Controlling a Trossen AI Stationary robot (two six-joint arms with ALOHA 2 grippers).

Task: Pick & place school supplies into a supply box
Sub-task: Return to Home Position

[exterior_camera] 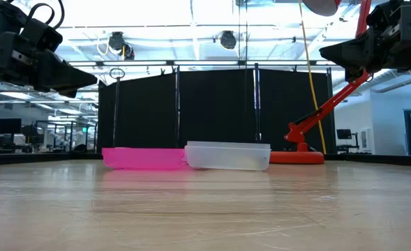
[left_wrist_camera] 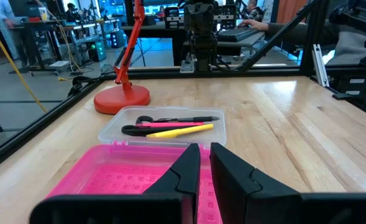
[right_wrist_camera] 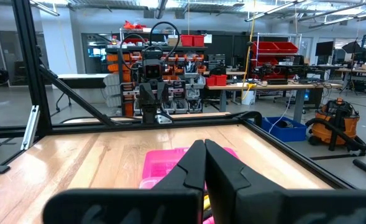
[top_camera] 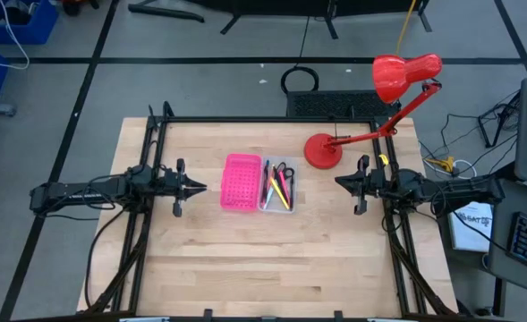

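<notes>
Left gripper and right gripper are seen raised either side of the supply box, the left's jaws slightly open, the right's clenched on nothing; pens are seen inside.

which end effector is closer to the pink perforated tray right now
Left. The left end effector hangs just off the pink tray on its outer side; the right end effector sits past the clear box on the other side.
</notes>
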